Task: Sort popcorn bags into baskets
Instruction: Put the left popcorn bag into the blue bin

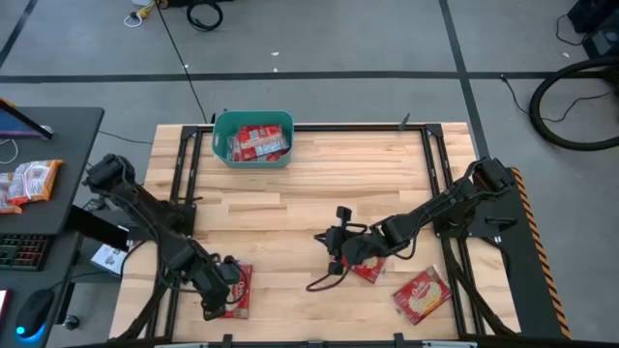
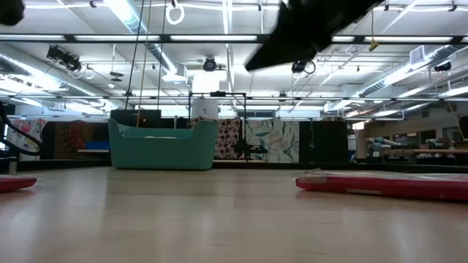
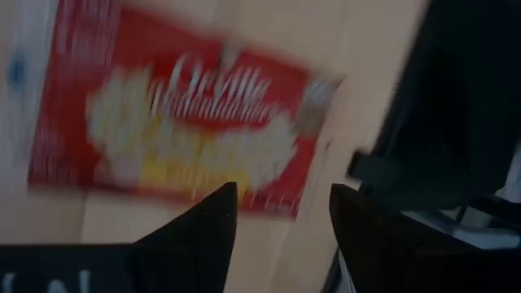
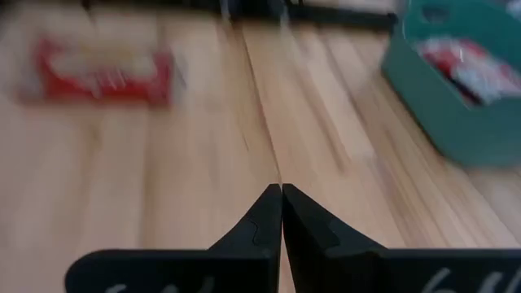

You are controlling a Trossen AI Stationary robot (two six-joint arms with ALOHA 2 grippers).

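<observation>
Evidently, a flat red popcorn packet [image 3: 175, 122] was being approached by the left gripper [image 3: 281, 216], fingers apart. The right gripper [image 4: 281, 199], fingers together and empty, was held mid-table; next, closing on the packet and carrying it to the teal plastic bin [image 1: 224, 151] was called for.

A wooden bench [image 1: 309, 203]; left of it, a dark desk [image 1: 58, 164] with orange-and-white packets [image 1: 27, 184], a keyboard [image 1: 24, 251], a mouse [image 1: 34, 311].

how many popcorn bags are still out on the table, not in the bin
3: one near the left claw, one under the right arm, one near the front right. Others may be hidden.
</observation>
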